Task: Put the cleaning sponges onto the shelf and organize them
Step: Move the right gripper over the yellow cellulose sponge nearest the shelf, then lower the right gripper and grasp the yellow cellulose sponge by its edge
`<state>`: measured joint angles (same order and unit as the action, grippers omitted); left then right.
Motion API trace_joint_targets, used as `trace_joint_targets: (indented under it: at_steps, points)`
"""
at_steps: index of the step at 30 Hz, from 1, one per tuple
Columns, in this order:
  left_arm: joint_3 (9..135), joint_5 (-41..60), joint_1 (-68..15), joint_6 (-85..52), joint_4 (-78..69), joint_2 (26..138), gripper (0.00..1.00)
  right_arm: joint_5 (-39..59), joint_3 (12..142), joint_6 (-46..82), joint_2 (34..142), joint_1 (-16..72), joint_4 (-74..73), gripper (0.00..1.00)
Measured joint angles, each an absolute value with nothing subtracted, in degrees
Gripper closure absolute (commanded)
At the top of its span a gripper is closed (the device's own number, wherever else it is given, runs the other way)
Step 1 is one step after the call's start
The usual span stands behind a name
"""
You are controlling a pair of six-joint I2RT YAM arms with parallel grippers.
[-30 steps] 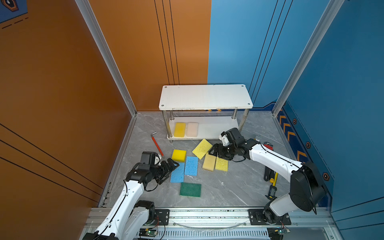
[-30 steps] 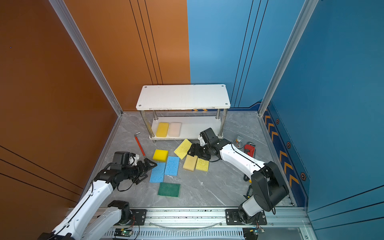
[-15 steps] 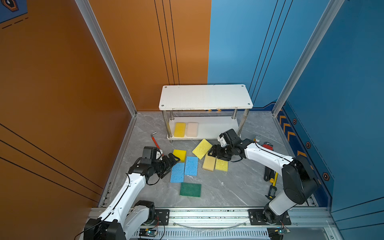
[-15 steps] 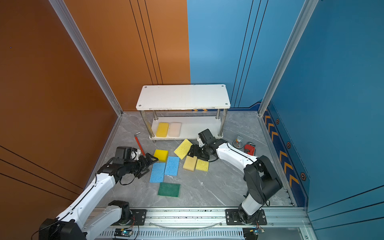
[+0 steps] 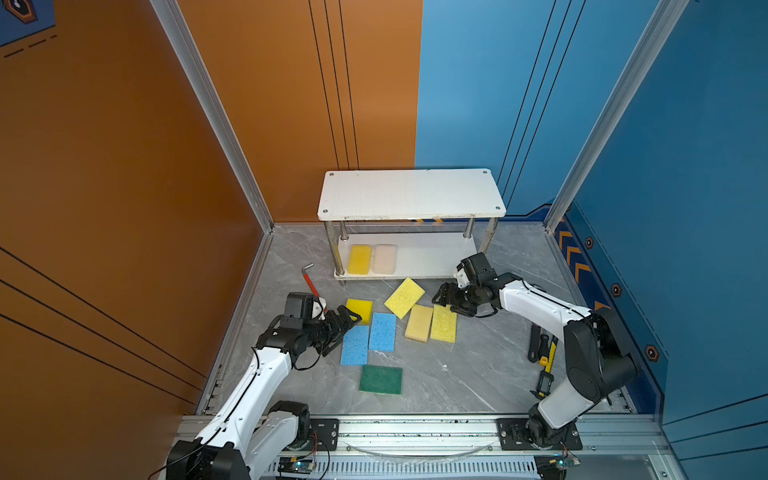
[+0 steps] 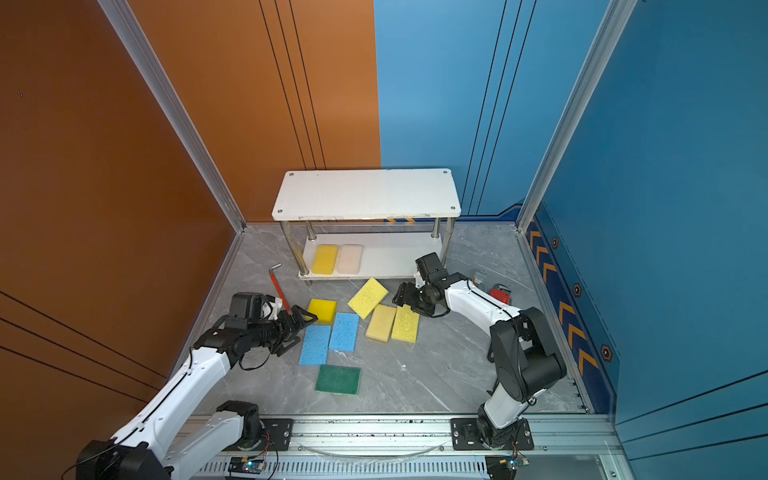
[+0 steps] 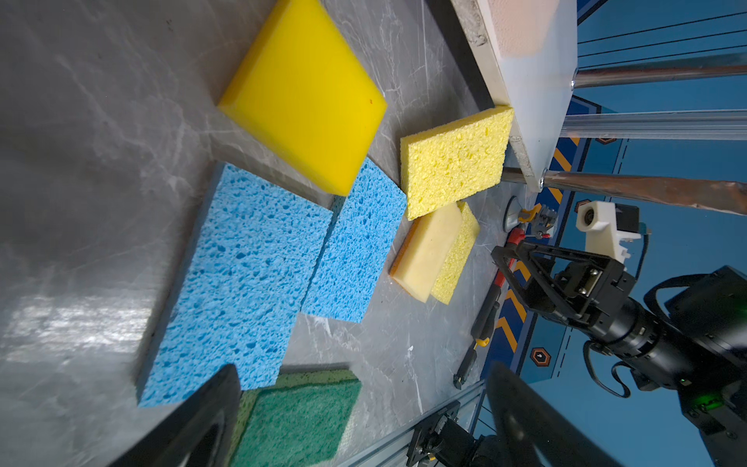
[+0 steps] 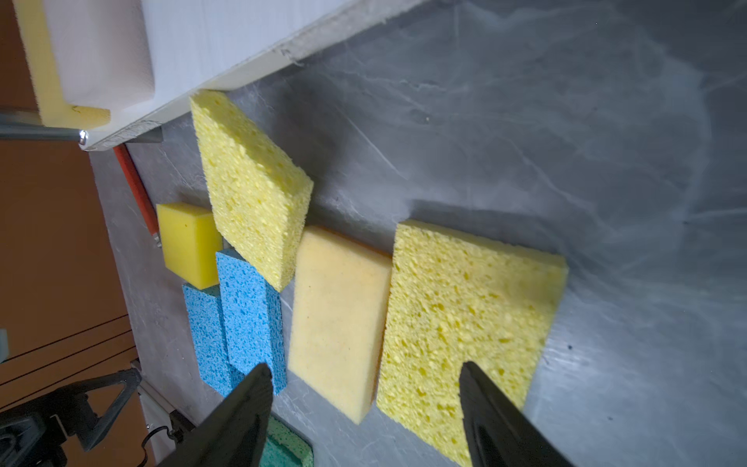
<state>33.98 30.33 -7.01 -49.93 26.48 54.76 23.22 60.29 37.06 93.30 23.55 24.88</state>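
Red-handled hex key (image 5: pixel 312 284) on grey marbled floor (image 5: pixel 457 374), black and yellow hand tools (image 5: pixel 534 343) beside blue wall (image 5: pixel 685 208)

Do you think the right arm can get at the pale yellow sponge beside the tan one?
Probably yes: the open right pincer hovers right by that pale yellow sponge, nothing on it; the tan sponge abuts one side.

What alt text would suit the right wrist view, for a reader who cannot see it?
Open right end effector above a pale yellow porous sponge and a tan sponge, side by side on a grey surface. A second porous sponge lies by the shelf's lower board.
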Motion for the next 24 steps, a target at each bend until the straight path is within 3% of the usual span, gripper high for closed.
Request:
trace_joint_targets:
  at_steps: [8, 24]
  points:
    - [33.98, 30.52, -7.99, -49.93, 26.41, 55.90, 0.04, 21.61, 52.58, 35.64, 88.71, 22.55, 29.23, 0.30]
    - [33.61, 30.52, -8.80, -50.59, 26.35, 54.61, 0.04, 20.03, 51.57, 35.35, 92.12, 25.10, 27.83, 0.51]
